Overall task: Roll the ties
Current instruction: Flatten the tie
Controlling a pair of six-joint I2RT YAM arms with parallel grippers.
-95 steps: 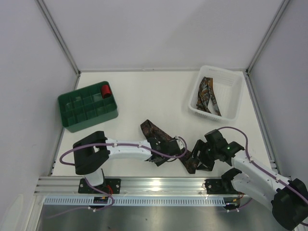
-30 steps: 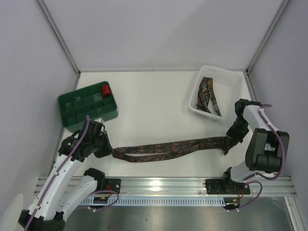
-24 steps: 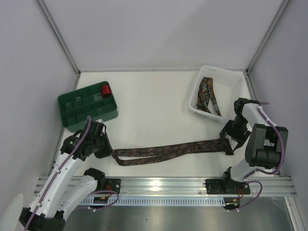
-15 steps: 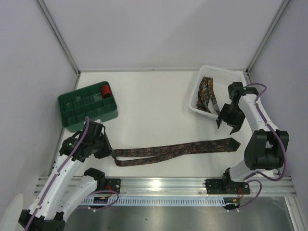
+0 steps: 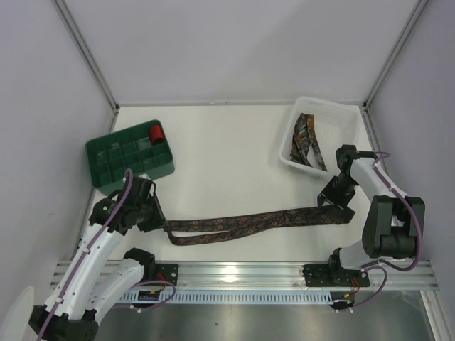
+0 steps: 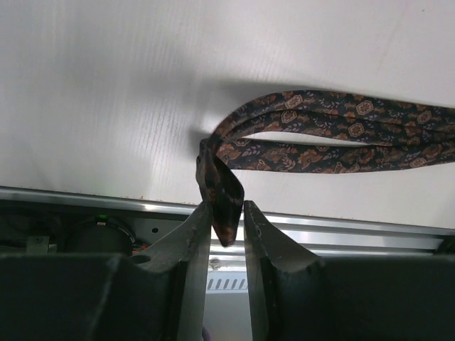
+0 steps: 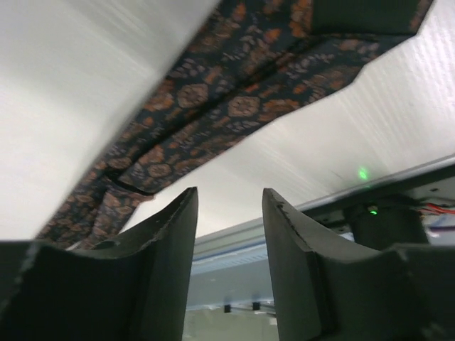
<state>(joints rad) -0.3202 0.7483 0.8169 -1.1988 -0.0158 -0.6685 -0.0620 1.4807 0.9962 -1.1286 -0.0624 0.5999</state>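
Observation:
One tie (image 5: 249,222) lies stretched across the near part of the table, narrow folded end at the left, wide pointed end at the right. My left gripper (image 5: 161,221) stands at the folded end. In the left wrist view that fold (image 6: 226,201) hangs between the fingers of the left gripper (image 6: 227,207), with a gap on the right side: the jaws are open. My right gripper (image 5: 335,203) hovers open by the wide end. In the right wrist view the tie (image 7: 213,99) lies beyond the empty right gripper (image 7: 229,195). More ties (image 5: 306,141) lie in the white basket (image 5: 340,114).
A green compartment tray (image 5: 106,169) stands at the back left with a small red roll (image 5: 156,133) in one cell. The metal rail (image 5: 242,271) runs along the near table edge, close below the tie.
The right gripper let go of the tie's wide end, swung up toward the basket and came back down beside that end. The left jaws have parted around the fold. Most of the tie now rests on the table.

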